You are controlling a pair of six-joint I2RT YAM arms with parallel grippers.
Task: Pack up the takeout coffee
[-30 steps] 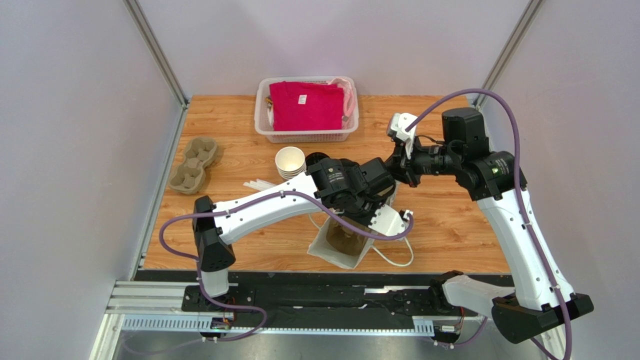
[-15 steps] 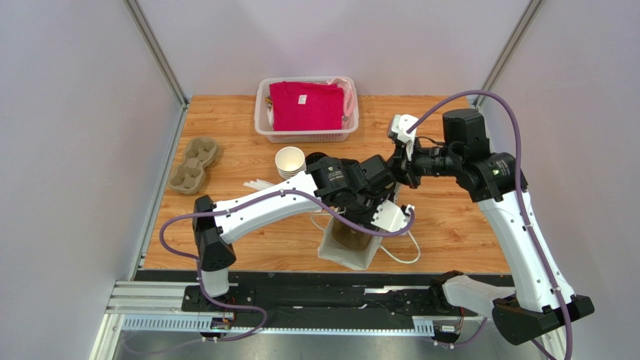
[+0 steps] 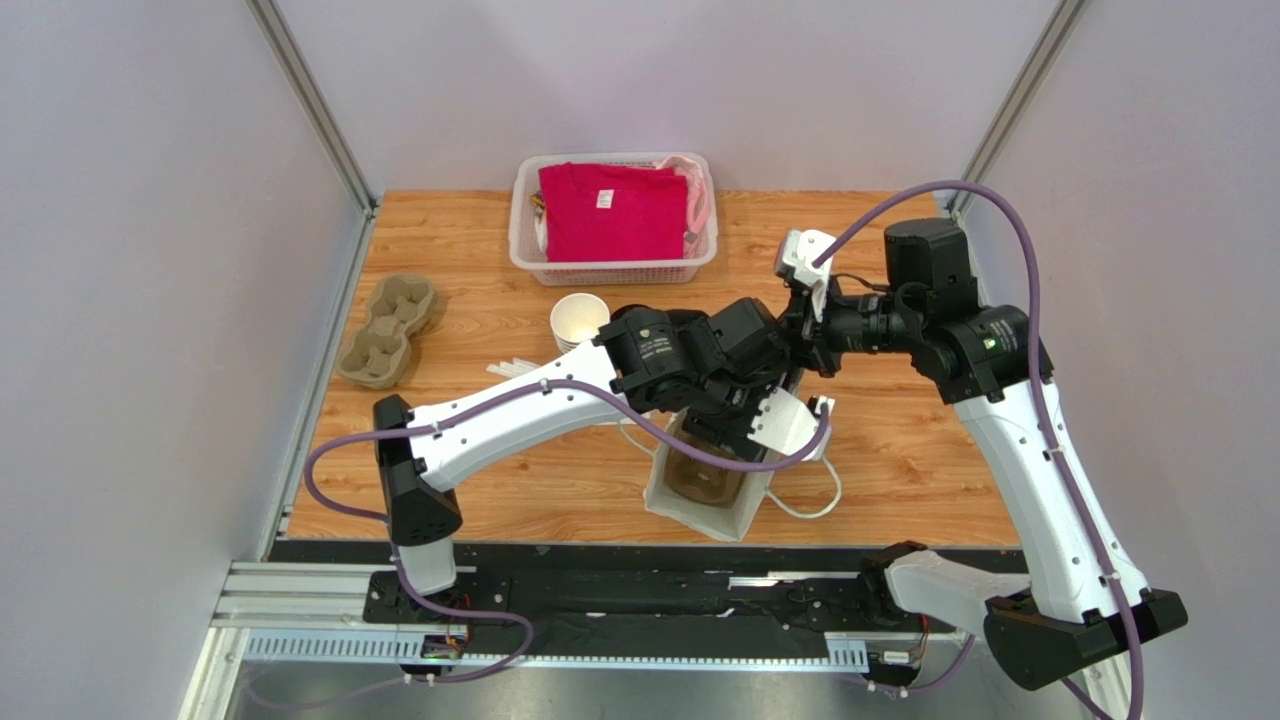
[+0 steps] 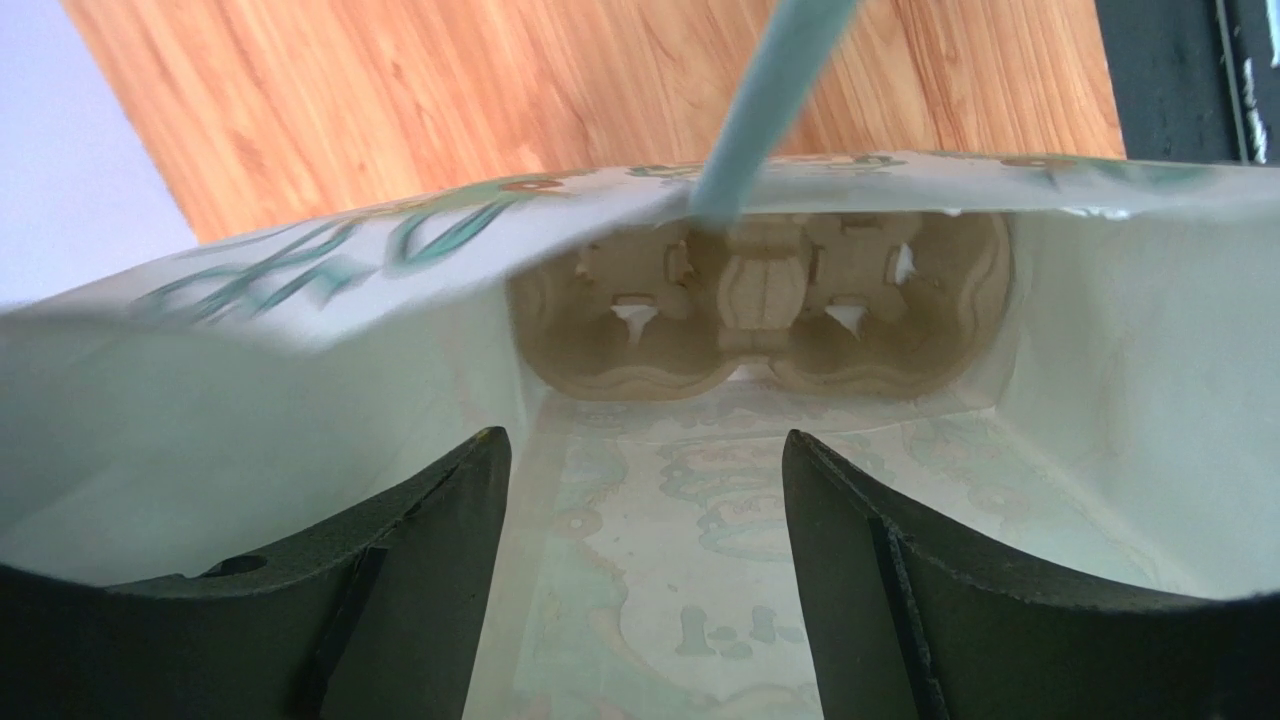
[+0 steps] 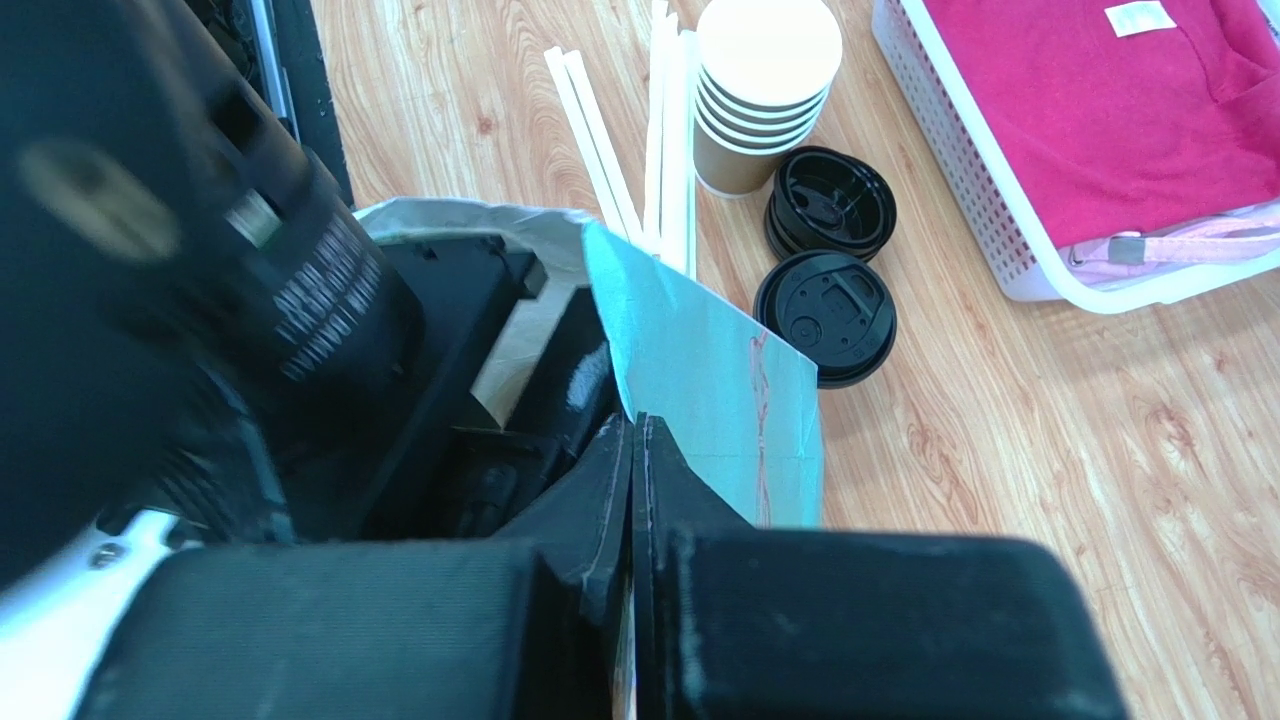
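The top view looks steeply down from above and behind the 2 arm bases, taking in the whole counter [image 3: 451, 315]. The left wrist view sits very close, looking past the left hand [image 4: 642, 450] into the bag [image 4: 1112, 375]. The right wrist view looks down past the right hand [image 5: 634, 435] at the bag's rim. All 3 share the bag.
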